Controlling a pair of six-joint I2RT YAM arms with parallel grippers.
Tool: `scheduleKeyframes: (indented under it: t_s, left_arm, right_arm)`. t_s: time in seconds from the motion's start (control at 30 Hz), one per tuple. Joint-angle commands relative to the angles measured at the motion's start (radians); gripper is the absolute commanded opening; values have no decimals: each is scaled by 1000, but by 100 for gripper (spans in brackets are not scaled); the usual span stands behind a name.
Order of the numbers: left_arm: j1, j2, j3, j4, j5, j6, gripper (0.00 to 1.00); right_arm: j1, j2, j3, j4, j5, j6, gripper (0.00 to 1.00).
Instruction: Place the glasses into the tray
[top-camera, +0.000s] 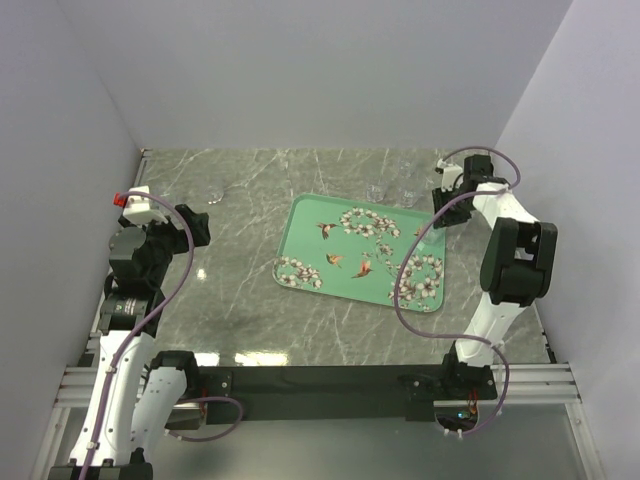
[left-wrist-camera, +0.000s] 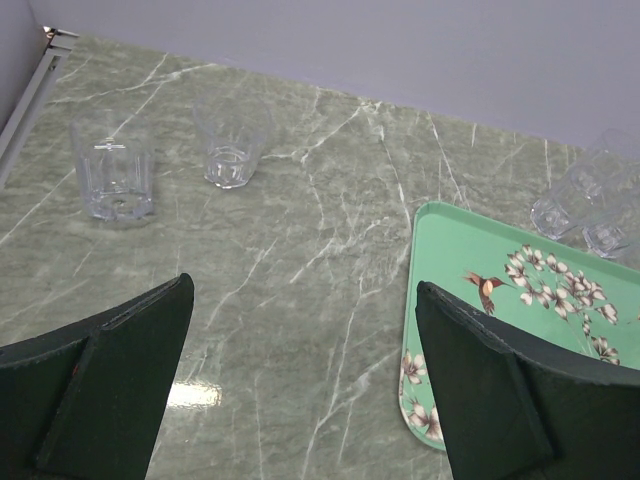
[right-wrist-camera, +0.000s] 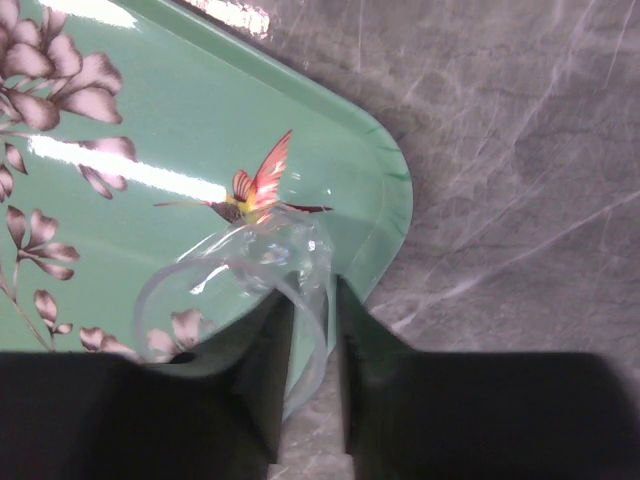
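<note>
right gripper (right-wrist-camera: 312, 300) opening around a glass (right-wrist-camera: 235, 290) wall, lower centre, over tray (right-wrist-camera: 150, 130) corner; looks tilted. left gripper (left-wrist-camera: 303, 290) wide open, empty. two glasses (left-wrist-camera: 112, 172) upper left on table (left-wrist-camera: 330, 230), two more at right edge behind tray.

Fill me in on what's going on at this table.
The right end effector is releasing one clear glass on a corner of the green tray. The left end effector is open and empty above the marble table, facing two glasses that stand left of the tray. By the tray's far edge sit two more glasses. Only one appears set down in the tray yet.
</note>
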Motion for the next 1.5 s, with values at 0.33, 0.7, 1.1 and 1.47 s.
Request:
scheduleKeyframes:
  t_s: [0.33,0.7,1.1,1.47]
  left_arm:
    - [-1,30,7,23,-25,-3,99]
    - [1,107,45,0,-125,-86,99]
    - [104,487,304,-71,-45,-246,99]
    - [167,989,676,-213,38,-344,97]
  right_arm:
    - [-10,-241,-19,54,4,12,78]
    - [-28,-652,-287,17,-273,7,78]
    - [-30,-885,-511,51,-459,58,78]
    - [-56,-919,-542,60,-488,56,78]
